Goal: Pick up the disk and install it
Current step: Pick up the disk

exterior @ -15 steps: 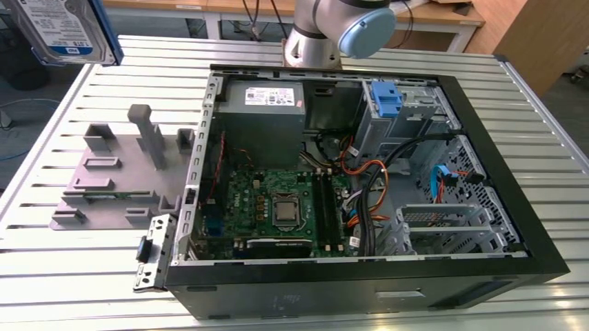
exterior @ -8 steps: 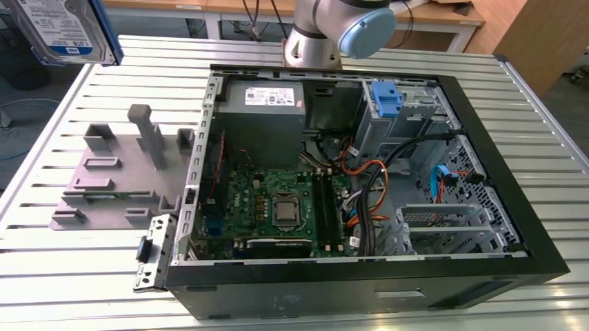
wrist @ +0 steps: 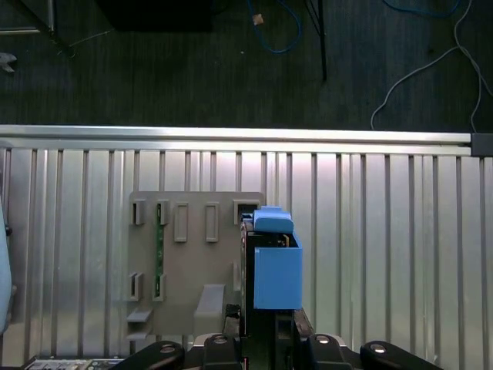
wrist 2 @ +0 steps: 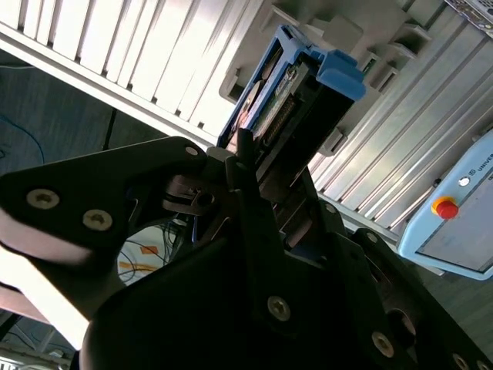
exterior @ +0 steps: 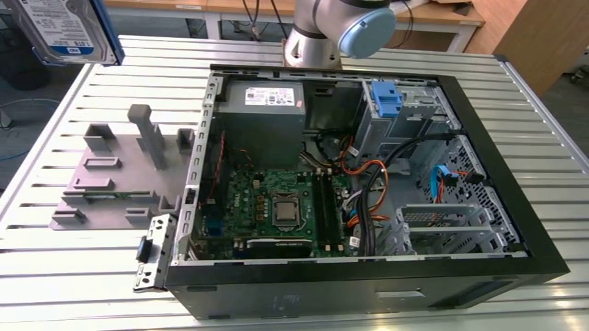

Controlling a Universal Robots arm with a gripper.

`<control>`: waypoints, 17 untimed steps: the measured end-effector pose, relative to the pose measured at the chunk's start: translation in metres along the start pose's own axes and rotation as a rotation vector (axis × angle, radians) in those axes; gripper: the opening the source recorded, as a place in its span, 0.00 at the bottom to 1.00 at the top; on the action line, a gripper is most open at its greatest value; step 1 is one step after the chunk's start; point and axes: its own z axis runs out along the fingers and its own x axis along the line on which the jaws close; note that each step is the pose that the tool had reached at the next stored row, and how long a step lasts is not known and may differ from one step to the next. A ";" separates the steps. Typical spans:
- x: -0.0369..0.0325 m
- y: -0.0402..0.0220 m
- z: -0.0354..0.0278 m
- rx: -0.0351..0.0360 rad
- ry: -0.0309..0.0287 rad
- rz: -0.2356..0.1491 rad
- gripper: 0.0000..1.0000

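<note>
The disk (exterior: pixel 65 27), silver with a blue-and-white label and a blue carrier bracket, hangs high in the air at the exterior view's far left, off the table's back corner. My gripper (wrist 2: pixel 258 181) is shut on it. In the second wrist view the dark fingers (wrist 2: pixel 246 200) clamp the near end of the disk (wrist 2: pixel 289 100). Seen edge-on in the first wrist view, the disk (wrist: pixel 276 270) rises from my gripper (wrist: pixel 266 343), with its blue bracket over the right edge of the grey fixture plate (wrist: pixel 192 262) far below.
An open computer case (exterior: pixel 543 262) lies on the slatted metal table (exterior: pixel 515 76), holding a motherboard (exterior: pixel 276 207), a grey power supply box (exterior: pixel 262 96), a tall blue latch (exterior: pixel 387 96) and a metal drive cage (exterior: pixel 442 221). The grey fixture plate (exterior: pixel 110 186) sits to its left. A teach pendant (wrist 2: pixel 454 223) hangs nearby.
</note>
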 end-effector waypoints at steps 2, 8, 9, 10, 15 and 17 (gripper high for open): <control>0.0000 -0.0007 0.0000 -0.0001 0.0000 0.000 0.35; 0.0000 -0.0075 -0.0002 0.0001 0.0000 0.000 0.35; -0.0001 -0.0090 -0.0002 0.0000 0.0000 0.000 0.35; -0.0001 -0.0104 -0.0003 0.0000 0.0000 0.000 0.35; -0.0001 -0.0186 -0.0005 0.0000 0.0000 0.000 0.35; -0.0001 -0.0217 -0.0006 0.0000 0.0000 0.000 0.35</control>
